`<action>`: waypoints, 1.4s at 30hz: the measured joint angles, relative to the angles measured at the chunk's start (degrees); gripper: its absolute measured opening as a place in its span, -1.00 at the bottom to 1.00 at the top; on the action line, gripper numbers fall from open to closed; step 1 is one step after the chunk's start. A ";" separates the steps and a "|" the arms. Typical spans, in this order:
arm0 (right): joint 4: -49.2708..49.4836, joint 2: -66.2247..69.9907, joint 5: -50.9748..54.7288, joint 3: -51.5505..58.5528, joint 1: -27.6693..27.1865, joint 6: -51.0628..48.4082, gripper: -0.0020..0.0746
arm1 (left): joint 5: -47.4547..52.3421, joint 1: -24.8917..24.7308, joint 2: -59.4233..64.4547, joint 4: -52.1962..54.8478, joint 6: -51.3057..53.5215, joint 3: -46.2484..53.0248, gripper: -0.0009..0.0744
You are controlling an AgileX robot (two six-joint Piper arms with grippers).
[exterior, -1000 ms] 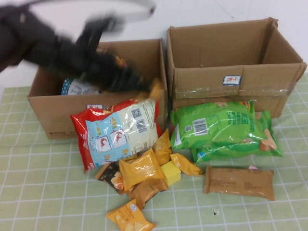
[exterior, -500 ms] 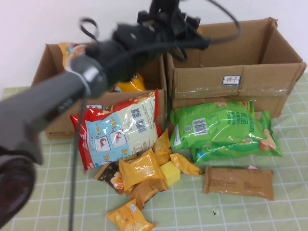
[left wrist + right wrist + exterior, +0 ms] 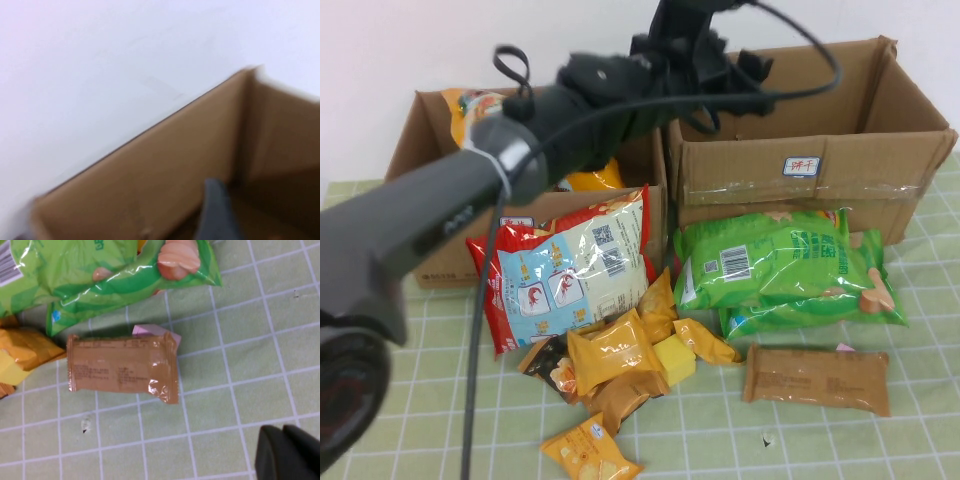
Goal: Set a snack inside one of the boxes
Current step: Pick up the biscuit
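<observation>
Two open cardboard boxes stand at the back: the left box (image 3: 430, 250) holds a yellow-orange bag (image 3: 470, 103); the right box (image 3: 740, 165) carries a small label. My left arm reaches across from the lower left. My left gripper (image 3: 720, 75) hangs over the right box's near left corner; I cannot see anything in it. The left wrist view shows that box's inner wall (image 3: 165, 165). My right gripper (image 3: 282, 432) is shut and empty over the mat, apart from a brown pack (image 3: 122, 370).
In front of the boxes lie a red-and-white bag (image 3: 570, 265), green bags (image 3: 770, 265), several small yellow packs (image 3: 615, 350), one small pack (image 3: 590, 450) near the front edge, and the brown pack (image 3: 817, 378). The green checked mat (image 3: 920, 400) covers the table.
My left arm has swung from over the left box rightward to over the right box. The yellow-orange bag now shows in the left box.
</observation>
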 joint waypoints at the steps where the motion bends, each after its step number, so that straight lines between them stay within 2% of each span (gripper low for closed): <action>1: 0.00 0.00 0.09 0.00 0.00 0.00 -0.95 | 1.71 0.00 -0.91 0.00 -0.13 0.00 0.02; 5: 0.22 0.00 0.39 0.00 0.00 -1.34 -0.95 | 12.16 1.57 -5.26 4.06 -0.78 -0.09 -0.42; 6: 0.64 0.00 0.63 0.00 0.00 -2.90 -0.95 | 16.18 2.43 -6.44 6.62 -2.56 -0.23 -0.62; 8: 1.98 0.00 1.07 0.00 0.00 -5.26 -0.95 | 24.70 4.33 -8.36 13.52 -8.24 -0.22 -0.81; 12: 7.59 0.00 1.77 0.00 0.00 -11.71 -0.95 | 42.23 8.06 -10.56 30.23 -27.06 -0.22 -0.95; 16: 13.02 0.00 2.22 0.00 0.00 -17.42 -0.95 | 59.34 8.91 -10.53 45.55 -34.86 -0.22 -0.97; 18: 15.19 0.00 2.35 0.00 0.00 -19.77 -0.95 | 62.37 7.78 -10.82 52.45 -38.94 0.41 -0.98; 22: 17.09 0.00 3.07 0.09 0.00 -21.88 -0.95 | 63.51 4.17 -13.03 64.95 -48.41 4.86 -0.98; 25: 18.13 0.00 3.36 0.77 0.00 -22.36 -0.95 | 63.51 0.87 -15.70 70.14 -53.27 10.97 -0.98; 31: 18.69 0.00 3.58 1.16 0.00 -23.13 -0.95 | 59.69 -5.47 -22.34 69.87 -57.26 29.28 -0.98; 38: 21.28 0.00 3.58 1.16 0.00 -26.42 -0.95 | 47.99 -8.60 -28.00 68.32 -65.47 44.51 -0.98; 40: 22.84 0.00 3.58 1.16 0.00 -28.39 -0.95 | 44.29 -9.40 -28.16 68.09 -66.74 47.25 -0.92; 42: 24.62 0.00 3.58 1.16 0.00 -30.72 -0.95 | 40.97 -10.20 -28.16 68.35 -67.09 49.39 -0.77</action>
